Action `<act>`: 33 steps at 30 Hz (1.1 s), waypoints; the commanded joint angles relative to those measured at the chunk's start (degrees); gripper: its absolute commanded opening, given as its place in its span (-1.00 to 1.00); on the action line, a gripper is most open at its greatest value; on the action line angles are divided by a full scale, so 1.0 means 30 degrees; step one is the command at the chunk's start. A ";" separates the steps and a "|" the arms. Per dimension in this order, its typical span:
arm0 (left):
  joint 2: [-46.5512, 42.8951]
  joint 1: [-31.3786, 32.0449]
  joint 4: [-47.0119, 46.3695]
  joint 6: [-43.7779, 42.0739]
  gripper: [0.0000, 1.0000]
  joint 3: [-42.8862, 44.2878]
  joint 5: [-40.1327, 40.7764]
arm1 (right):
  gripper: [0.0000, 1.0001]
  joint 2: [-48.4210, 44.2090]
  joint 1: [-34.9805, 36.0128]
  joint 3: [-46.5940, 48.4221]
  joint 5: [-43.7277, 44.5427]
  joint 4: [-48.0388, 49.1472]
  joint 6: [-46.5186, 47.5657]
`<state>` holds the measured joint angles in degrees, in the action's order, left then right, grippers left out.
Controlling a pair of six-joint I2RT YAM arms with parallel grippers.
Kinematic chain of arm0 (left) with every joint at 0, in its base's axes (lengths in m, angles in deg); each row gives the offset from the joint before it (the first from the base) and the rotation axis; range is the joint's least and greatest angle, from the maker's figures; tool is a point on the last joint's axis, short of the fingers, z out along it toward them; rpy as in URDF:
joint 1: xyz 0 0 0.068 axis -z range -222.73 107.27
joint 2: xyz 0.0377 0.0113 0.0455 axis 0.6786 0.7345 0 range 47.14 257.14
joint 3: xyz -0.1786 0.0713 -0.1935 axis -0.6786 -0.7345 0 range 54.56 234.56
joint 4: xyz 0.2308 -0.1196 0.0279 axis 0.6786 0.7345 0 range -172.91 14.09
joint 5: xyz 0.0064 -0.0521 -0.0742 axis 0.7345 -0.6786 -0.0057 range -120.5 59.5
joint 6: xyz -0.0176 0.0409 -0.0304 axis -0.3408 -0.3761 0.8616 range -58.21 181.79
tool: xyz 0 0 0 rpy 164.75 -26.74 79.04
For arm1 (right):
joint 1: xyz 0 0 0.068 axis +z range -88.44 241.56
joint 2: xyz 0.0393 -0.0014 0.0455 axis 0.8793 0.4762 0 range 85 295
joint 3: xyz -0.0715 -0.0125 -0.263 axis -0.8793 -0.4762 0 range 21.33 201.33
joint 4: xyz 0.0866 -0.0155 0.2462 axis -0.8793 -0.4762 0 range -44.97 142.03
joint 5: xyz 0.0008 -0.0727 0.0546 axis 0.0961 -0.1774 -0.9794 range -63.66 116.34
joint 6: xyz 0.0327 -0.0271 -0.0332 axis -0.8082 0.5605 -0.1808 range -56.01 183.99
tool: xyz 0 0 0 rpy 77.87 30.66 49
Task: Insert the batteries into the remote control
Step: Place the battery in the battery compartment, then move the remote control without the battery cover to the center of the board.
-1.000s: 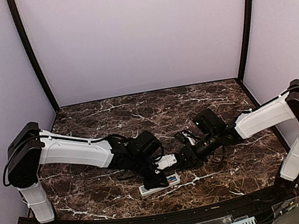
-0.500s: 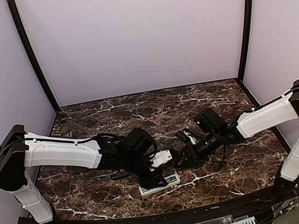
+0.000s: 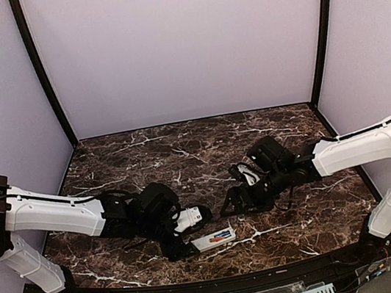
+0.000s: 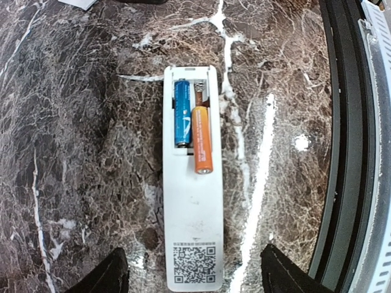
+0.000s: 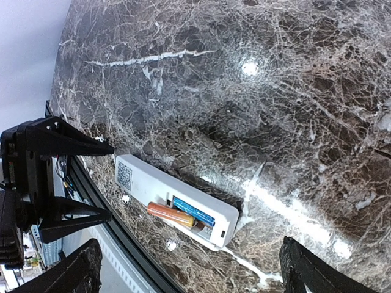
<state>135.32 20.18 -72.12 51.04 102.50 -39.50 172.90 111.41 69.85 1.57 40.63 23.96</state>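
The white remote control (image 4: 192, 226) lies back-up on the marble near the front edge, its battery recess uncovered. The blue battery (image 4: 182, 113) sits in the recess. The orange battery (image 4: 202, 140) lies beside it, its end sticking out over the recess edge toward the printed code label. My left gripper (image 4: 192, 251) is open, a finger on each side of the remote's label end, touching nothing. My right gripper (image 5: 189, 256) is wide open above the remote (image 5: 156, 183), holding nothing. In the top view the remote (image 3: 214, 239) lies between the left gripper (image 3: 189, 233) and the right gripper (image 3: 231, 204).
The table's black front rail (image 4: 345, 152) runs close along one long side of the remote. A pale flat piece (image 4: 82, 2) shows at the far edge of the left wrist view. Lilac walls enclose the back and sides.
Both grippers have opened: the left arm has drawn back from the remote toward the left, the right one has barely moved. The remote now lies free.
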 commanded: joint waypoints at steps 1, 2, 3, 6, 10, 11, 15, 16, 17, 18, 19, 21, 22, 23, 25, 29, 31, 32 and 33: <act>-0.0456 0.0036 -0.0787 -0.1095 0.48 -0.0671 0.1410 | 0.97 -0.0528 0.1002 0.1016 0.3080 -0.2259 -0.0639; -0.0267 0.0035 -0.0586 -0.1719 0.48 -0.0808 0.1545 | 0.97 -0.0577 0.1158 0.1154 0.3451 -0.2564 -0.0716; -0.0211 0.0034 -0.0509 -0.1867 0.48 -0.0807 0.1873 | 0.97 -0.0624 0.1347 0.1284 0.3812 -0.2870 -0.0784; -0.0208 -0.0006 0.0081 -0.2508 0.48 -0.0669 0.1302 | 0.97 -0.1074 0.1460 0.1140 0.4261 -0.2926 -0.0929; 0.0494 -0.0053 0.0764 -0.2923 0.50 -0.0130 0.0246 | 0.97 -0.1966 0.1461 0.0544 0.4619 -0.2512 -0.1367; 0.0624 -0.0053 0.0870 -0.2996 0.49 -0.0043 0.0040 | 0.97 -0.2158 0.1461 0.0509 0.4665 -0.2508 -0.1415; 0.0938 -0.0054 0.1247 -0.3164 0.49 0.0241 -0.0640 | 0.97 -0.2359 0.1461 0.0377 0.4687 -0.2681 -0.1330; 0.1143 -0.0076 0.1302 -0.3160 0.48 0.0304 -0.0636 | 0.97 -0.2388 0.1425 0.0433 0.4739 -0.2789 -0.1165; 0.1370 -0.0079 0.1401 -0.3158 0.47 0.0446 -0.0635 | 0.97 -0.2392 0.1438 0.0528 0.4826 -0.2931 -0.0983; 0.1501 -0.0075 0.1451 -0.3114 0.45 0.0553 -0.0584 | 0.97 -0.2403 0.1411 0.0664 0.4900 -0.3143 -0.0807; 0.1833 -0.0079 0.1563 -0.3022 0.44 0.0743 -0.0551 | 0.97 -0.2423 0.1382 0.0784 0.4960 -0.3331 -0.0613; 0.2217 -0.0083 0.1719 -0.2954 0.37 0.0996 -0.0463 | 0.97 -0.2531 0.1272 0.0957 0.4995 -0.3610 -0.0264; 0.2320 -0.0083 0.1757 -0.2938 0.32 0.1062 -0.0409 | 0.97 -0.2618 0.1258 0.0952 0.4979 -0.3660 -0.0138; 0.2492 -0.0083 0.1837 -0.2941 0.29 0.1170 -0.0434 | 0.97 -0.2677 0.1216 0.0904 0.4919 -0.3710 -0.0075; 0.2746 -0.0083 0.1994 -0.2995 0.10 0.1335 -0.0540 | 0.97 -0.2835 0.1113 0.0730 0.4767 -0.3766 0.0062; 0.3163 -0.0082 0.2291 -0.3093 -0.10 0.1646 -0.0871 | 0.97 -0.3180 0.0899 0.0389 0.4777 -0.3946 0.0069; 0.3310 -0.0083 0.2392 -0.3124 -0.20 0.1742 -0.0946 | 0.97 -0.3363 0.0819 0.0300 0.4744 -0.3903 0.0025; 0.3384 -0.0083 0.2450 -0.3127 -0.23 0.1802 -0.0952 | 0.97 -0.3407 0.0795 0.0269 0.4725 -0.3883 0.0015; 0.3431 -0.0083 0.2474 -0.3128 -0.29 0.1831 -0.0978 | 0.97 -0.3453 0.0762 0.0266 0.4718 -0.3917 0.0014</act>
<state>144.79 19.77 -67.31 42.45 106.76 -40.30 164.11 114.29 71.57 15.30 29.20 23.28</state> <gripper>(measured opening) 0.398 0.986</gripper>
